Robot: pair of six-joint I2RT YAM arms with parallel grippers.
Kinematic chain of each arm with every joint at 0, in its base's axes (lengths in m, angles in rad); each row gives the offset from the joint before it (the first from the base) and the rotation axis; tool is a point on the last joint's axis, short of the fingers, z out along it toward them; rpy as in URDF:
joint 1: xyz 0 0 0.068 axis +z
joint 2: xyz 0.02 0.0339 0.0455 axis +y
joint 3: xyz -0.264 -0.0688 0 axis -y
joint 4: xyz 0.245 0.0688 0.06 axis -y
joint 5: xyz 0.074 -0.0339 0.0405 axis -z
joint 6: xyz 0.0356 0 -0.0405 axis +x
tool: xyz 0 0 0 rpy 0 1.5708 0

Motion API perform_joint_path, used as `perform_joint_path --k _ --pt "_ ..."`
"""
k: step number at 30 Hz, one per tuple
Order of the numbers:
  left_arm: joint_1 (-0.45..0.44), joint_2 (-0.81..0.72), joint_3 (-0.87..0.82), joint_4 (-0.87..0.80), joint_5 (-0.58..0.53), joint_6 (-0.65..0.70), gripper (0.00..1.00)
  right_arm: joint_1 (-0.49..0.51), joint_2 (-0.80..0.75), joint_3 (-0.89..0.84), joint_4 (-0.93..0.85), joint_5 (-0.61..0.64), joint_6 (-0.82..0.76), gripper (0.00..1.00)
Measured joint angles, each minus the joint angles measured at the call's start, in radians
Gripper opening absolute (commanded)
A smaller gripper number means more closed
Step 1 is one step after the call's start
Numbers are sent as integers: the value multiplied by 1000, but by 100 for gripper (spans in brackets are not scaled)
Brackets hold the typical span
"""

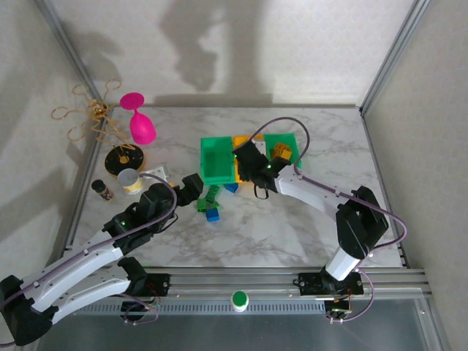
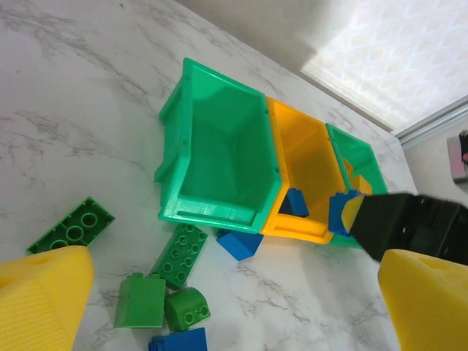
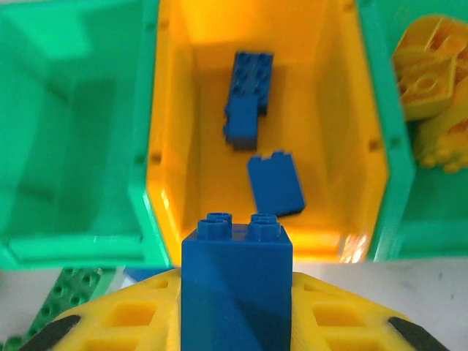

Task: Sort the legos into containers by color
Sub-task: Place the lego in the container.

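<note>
The right gripper holds an upright blue brick between its fingers, just above the near rim of the orange-yellow bin. Releasing here risks the brick striking the rim and falling to the table; advance over the cavity first.

Contents:
- Orange-yellow bin: blue bricks.
- Left green bin: nothing.
- Right green bin: orange-yellow pieces.

The left gripper hangs with fingers wide above green bricks on the table.
</note>
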Motion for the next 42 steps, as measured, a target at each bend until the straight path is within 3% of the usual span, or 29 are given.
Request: perform_joint_path --k 11,24,29,42 --pt "0 68 20 44 19 7 100 -120 203 124 92 -29 -111 31" --pt "0 83 28 58 22 15 100 -161 372 241 124 -70 -174 36" --pt "0 83 28 61 22 19 100 -163 384 247 126 -77 -196 45" --pt "0 83 28 64 22 23 100 -165 359 247 124 -90 -223 56"
